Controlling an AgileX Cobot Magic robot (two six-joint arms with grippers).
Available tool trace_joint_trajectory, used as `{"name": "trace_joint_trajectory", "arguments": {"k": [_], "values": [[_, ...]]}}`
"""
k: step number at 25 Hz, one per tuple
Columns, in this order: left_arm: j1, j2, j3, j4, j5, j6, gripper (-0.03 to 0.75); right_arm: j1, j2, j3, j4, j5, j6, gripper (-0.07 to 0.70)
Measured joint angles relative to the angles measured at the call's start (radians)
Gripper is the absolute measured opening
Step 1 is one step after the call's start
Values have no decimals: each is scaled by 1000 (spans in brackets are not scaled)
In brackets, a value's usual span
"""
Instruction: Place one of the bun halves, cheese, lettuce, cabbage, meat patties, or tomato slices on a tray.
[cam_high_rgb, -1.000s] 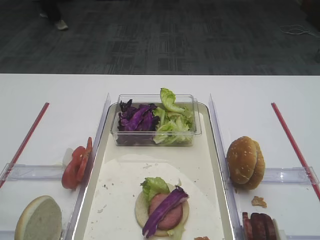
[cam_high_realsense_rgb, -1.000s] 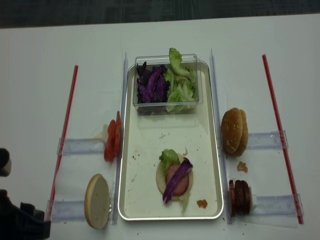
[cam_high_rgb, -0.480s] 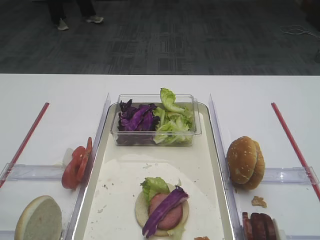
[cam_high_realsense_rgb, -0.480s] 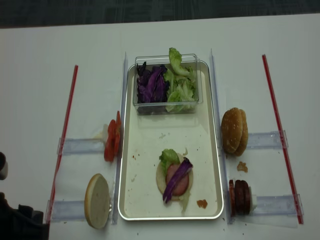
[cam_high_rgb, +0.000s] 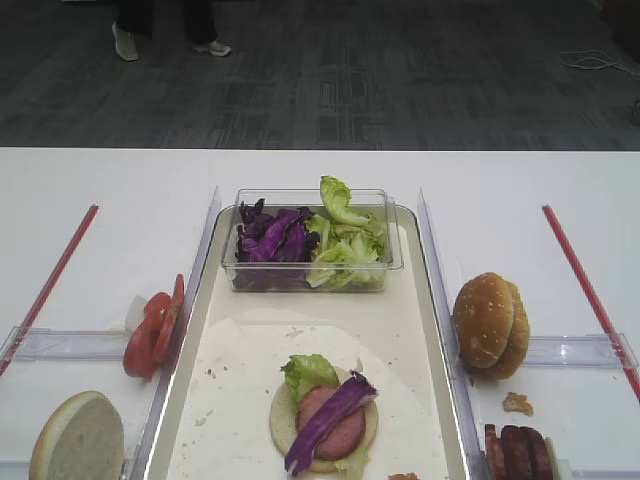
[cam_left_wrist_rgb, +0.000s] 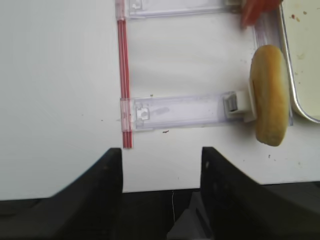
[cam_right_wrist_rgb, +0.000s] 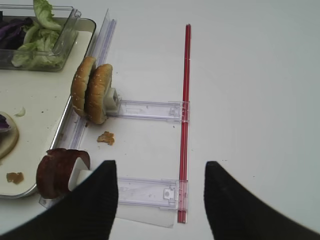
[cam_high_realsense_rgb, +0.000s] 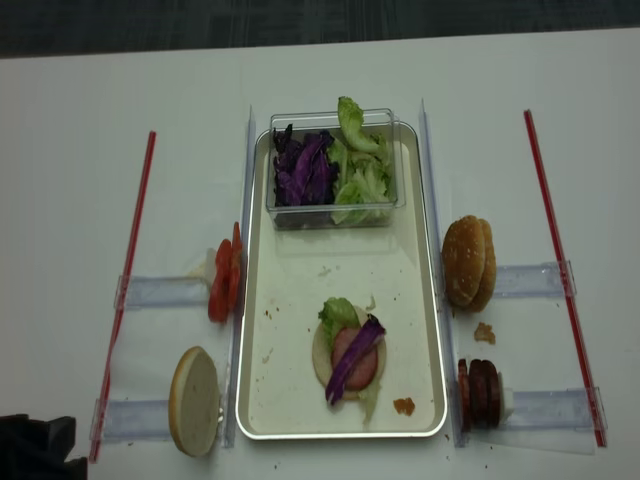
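On the cream tray (cam_high_rgb: 250, 340) (cam_high_realsense_rgb: 340, 436) sits a stack: a bun half, lettuce (cam_high_rgb: 308, 372), a meat patty (cam_high_realsense_rgb: 358, 368) and a purple cabbage strip (cam_high_rgb: 328, 412) (cam_high_realsense_rgb: 352, 360) laid across the top. A single bun half (cam_high_rgb: 78, 438) (cam_left_wrist_rgb: 270, 95) stands left of the tray, with tomato slices (cam_high_rgb: 152, 328) (cam_high_realsense_rgb: 224, 280) behind it. To the right are two bun halves (cam_right_wrist_rgb: 92, 90) (cam_high_realsense_rgb: 468, 262) and upright meat patties (cam_right_wrist_rgb: 57, 172) (cam_high_realsense_rgb: 480, 395). My left gripper (cam_left_wrist_rgb: 161, 152) hangs open and empty over the table's front edge. My right gripper (cam_right_wrist_rgb: 160, 165) is open and empty above a clear holder (cam_right_wrist_rgb: 150, 192). No cheese shows.
A clear tub (cam_high_rgb: 310, 240) of purple cabbage and lettuce stands at the tray's far end. Clear holders (cam_high_realsense_rgb: 160, 292) and red strips (cam_high_realsense_rgb: 125, 280) (cam_right_wrist_rgb: 185, 100) flank the tray. A crumb (cam_right_wrist_rgb: 106, 137) lies by the right buns. Part of the left arm (cam_high_realsense_rgb: 35, 445) shows at the bottom-left corner.
The left arm has drawn back toward the bottom-left corner of the overhead view. A person walks past in the background. The food has not moved.
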Motion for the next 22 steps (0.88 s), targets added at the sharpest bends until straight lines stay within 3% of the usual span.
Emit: {"name": "trace_joint_trajectory", "arguments": {"k": [22], "values": [[-17, -302, 0, 2, 15, -25, 342, 0, 0, 0, 0, 0, 0, 412]]}}
